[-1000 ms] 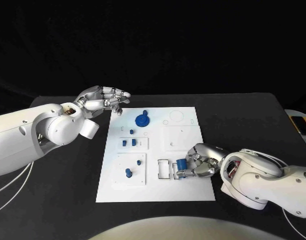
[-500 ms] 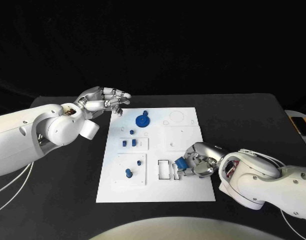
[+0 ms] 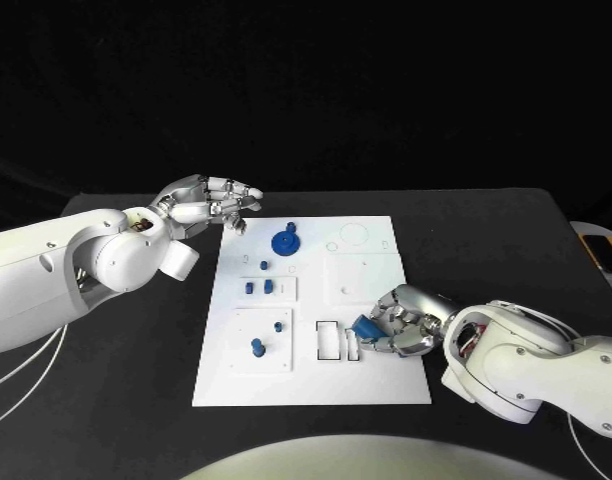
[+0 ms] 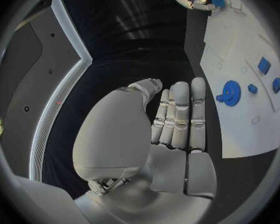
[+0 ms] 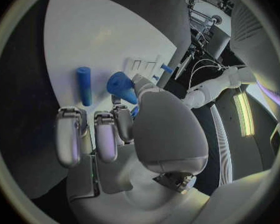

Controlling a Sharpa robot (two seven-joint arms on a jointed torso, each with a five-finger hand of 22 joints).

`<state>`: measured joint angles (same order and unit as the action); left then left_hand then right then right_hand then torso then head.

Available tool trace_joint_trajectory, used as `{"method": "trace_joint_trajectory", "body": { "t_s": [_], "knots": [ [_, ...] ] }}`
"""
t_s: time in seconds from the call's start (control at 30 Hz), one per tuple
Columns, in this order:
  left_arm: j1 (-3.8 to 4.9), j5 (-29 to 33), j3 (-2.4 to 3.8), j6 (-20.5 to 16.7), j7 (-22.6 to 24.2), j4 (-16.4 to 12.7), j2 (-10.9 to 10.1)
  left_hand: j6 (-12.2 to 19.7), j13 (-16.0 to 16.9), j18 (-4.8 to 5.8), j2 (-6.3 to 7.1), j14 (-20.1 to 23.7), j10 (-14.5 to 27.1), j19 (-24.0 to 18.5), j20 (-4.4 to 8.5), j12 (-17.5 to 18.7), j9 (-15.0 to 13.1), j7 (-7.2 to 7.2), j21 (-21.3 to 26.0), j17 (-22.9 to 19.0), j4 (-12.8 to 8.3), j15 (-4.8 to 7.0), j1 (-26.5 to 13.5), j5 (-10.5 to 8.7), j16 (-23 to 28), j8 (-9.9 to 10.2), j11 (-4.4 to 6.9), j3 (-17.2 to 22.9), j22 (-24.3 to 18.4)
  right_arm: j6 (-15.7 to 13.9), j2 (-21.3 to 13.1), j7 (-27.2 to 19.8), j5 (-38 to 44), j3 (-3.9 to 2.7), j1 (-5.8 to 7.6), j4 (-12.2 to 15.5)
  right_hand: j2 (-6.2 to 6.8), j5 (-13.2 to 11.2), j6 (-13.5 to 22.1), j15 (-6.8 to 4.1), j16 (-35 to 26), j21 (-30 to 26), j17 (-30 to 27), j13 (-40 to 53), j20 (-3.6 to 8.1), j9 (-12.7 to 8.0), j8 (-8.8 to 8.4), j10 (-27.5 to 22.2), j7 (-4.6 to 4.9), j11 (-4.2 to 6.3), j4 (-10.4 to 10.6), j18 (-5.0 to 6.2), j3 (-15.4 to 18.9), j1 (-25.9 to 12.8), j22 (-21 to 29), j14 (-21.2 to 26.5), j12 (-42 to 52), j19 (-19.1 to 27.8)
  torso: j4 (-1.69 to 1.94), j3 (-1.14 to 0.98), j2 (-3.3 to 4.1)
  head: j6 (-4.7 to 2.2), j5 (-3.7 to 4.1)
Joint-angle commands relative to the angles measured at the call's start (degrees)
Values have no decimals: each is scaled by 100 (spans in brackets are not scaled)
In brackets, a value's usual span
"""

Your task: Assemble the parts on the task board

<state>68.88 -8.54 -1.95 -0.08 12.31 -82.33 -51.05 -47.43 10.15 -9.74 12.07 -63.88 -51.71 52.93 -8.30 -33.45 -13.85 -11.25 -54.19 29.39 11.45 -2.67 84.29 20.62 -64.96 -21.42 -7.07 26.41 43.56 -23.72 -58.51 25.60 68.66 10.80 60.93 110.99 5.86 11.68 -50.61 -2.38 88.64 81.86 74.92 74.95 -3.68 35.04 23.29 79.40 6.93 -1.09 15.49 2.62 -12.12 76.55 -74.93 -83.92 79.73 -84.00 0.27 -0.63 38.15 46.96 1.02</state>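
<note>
The white task board (image 3: 371, 375) lies mid-table with several blue parts on it, among them a large round one (image 3: 285, 240) near its far edge. My right hand (image 3: 404, 325) hovers over the board's near right area and pinches a small blue part (image 3: 368, 327) (image 5: 120, 86) between thumb and fingers. Beside it a blue cylinder (image 5: 84, 85) lies on the board, close to a white slotted frame (image 3: 332, 339). My left hand (image 3: 213, 203) (image 4: 168, 129) hangs off the board's far left corner, fingers curled together and holding nothing.
A yellow and black object (image 3: 605, 248) sits at the table's right edge. Bare black table (image 3: 133, 380) surrounds the board on all sides. The left wrist view shows the round blue part (image 4: 229, 92) and smaller blue parts (image 4: 263, 65) on the board.
My right hand has turned slightly in place over the board's near right area, still holding the blue part. The left hand has stayed where it was.
</note>
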Motion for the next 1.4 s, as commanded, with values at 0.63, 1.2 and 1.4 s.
{"method": "trace_joint_trajectory", "body": {
  "t_s": [0.63,1.2,1.4],
  "knots": [
    [3,-23,2,185,-41,-27,29,30,-8,-83,-58,17,36,14,-2,14,11,-2,38,-9,-33,-15,30,5,29,4,-11,-2,-5,423,559,74,-774,-4,180,-23,114,214,-356,-63,15,-3,1067,129,45,205,321,34,-208,42,120,-82,47,-1033,-1232,-521,-69,-271,8,1,12,20,-31],
    [4,-34,2,208,-67,-49,8,34,-9,-83,-64,17,43,16,-1,16,12,-4,38,-9,-40,-15,37,4,28,3,-12,2,-5,468,760,185,-133,-3,143,-283,225,117,-332,-103,-9,-67,1010,131,82,308,522,34,-258,84,120,-72,459,-1510,-1224,-510,-108,-257,-2,-5,8,53,-63],
    [4,-40,2,213,-78,-54,0,34,-9,-83,-64,17,43,16,-1,16,12,-4,38,-9,-40,-15,37,4,28,3,-12,2,-5,515,784,194,-54,-3,130,-318,204,-87,-288,-103,-19,-120,986,106,86,330,573,5,-257,84,121,-62,662,-1624,-1212,-505,-147,-241,5,-5,11,64,-70]
  ]
}}
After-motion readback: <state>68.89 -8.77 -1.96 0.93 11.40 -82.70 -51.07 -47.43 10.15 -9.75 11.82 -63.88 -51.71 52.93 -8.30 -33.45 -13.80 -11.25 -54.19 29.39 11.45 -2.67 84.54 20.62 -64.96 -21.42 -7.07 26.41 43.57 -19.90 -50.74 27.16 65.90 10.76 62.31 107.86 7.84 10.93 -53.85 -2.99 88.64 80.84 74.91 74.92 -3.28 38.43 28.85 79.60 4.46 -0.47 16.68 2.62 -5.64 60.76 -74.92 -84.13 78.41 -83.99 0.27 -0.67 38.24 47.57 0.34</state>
